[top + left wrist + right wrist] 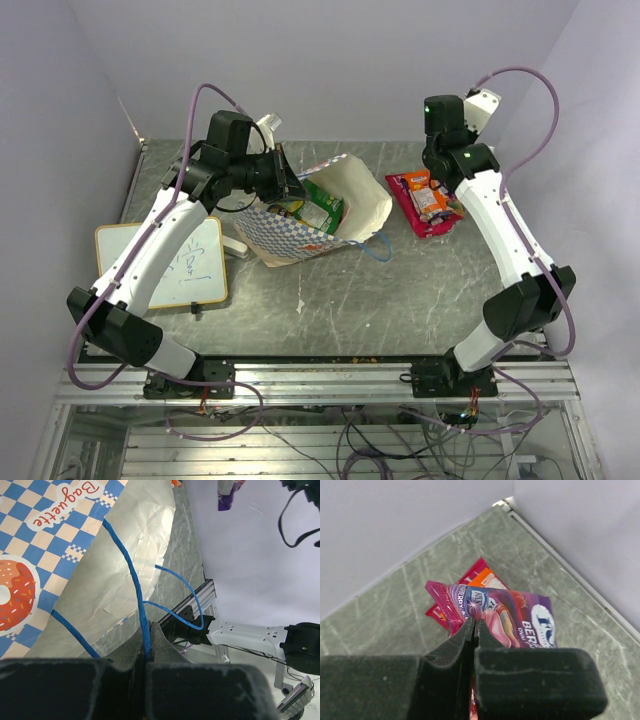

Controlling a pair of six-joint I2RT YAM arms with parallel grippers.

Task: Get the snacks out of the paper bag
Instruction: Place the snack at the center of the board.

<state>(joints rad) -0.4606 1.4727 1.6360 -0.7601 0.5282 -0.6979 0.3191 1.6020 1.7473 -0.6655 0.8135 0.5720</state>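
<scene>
Your desk [400, 290] carries the paper bag [290, 235] at its middle, tipped over with its mouth toward the right and a green packet [322, 210] showing inside. A white writing board [190, 265] lies left of it. Right of the bag, your right pincer [474, 625] is closed on the edge of a magenta packet [515, 617], above a red packet [487, 577]. Your left pincer [149, 630] is clamped on the bag's blue cord handle [131, 565].

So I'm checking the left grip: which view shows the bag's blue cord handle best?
Left wrist: the blue cord handle runs close up into the left fingers, pinched between them. Top external shows only a small cord loop beside the paper bag; right wrist shows none.
</scene>
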